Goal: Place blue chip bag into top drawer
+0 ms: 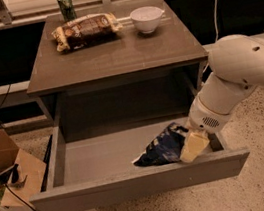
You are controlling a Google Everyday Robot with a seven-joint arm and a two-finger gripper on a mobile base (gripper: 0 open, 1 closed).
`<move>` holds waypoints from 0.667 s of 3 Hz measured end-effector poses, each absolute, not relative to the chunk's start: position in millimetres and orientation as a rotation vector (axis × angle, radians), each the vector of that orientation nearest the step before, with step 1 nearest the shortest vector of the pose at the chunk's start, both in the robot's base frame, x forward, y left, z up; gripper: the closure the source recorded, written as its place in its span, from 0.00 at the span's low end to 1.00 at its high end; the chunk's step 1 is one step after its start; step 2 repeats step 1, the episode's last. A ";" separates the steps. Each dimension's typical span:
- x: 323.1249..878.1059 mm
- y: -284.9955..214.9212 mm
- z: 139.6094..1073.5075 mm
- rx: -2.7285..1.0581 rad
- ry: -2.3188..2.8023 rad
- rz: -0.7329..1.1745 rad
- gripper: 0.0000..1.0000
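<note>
Dim, warm light from above leaves a soft glare on the table (113, 55); deep shadow fills the space beneath it. The gripper (193, 147), in the drawer (95, 157) below the table, is softly lit.

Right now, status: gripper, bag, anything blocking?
Gripper down inside drawer, right side, against bag. Bag inside drawer, front right. Nothing else in drawer.

We find the drawer (100, 156) open left of the bag (162, 148), while the gripper (194, 146) and arm (238, 73) crowd its right end, the tabletop (113, 55) overhanging its back.
</note>
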State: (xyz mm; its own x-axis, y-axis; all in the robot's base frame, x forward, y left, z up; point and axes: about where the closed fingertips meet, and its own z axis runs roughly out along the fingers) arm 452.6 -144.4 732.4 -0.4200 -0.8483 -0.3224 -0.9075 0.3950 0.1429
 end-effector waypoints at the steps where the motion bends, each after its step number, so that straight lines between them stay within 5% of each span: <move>1: 452.2 -144.0 732.6 -1.567 2.452 0.441 0.00; 2: 452.2 -144.0 732.6 -1.567 2.452 0.441 0.00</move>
